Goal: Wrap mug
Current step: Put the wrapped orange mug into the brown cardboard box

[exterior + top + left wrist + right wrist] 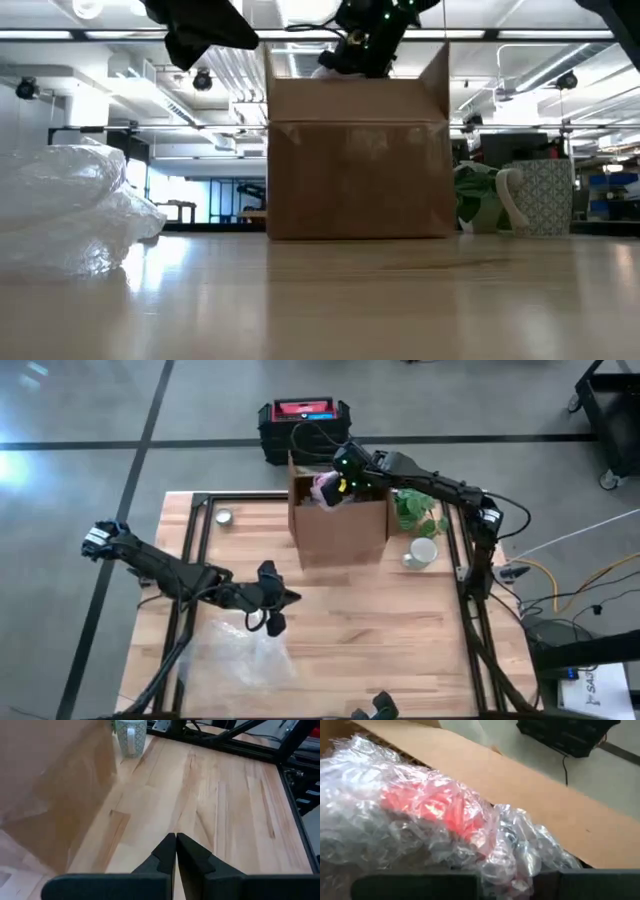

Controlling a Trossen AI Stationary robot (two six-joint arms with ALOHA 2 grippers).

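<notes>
Wooden table (pixel 400 630) holds unlabelled cardboard box (pixel 338 520).

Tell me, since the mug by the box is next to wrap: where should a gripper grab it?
Probably the mug rim, from straight above: it stands upright, apart from the box, with the plant crowding it behind. Its handle looks too thin for a steady grip.

Bubble wrap (pixel 440 820) hides the right pincer's (pixel 335 485) fingertips inside the box (pixel 338 520).

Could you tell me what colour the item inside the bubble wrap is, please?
Red or pink-red item, seen best in the right wrist view.
</notes>
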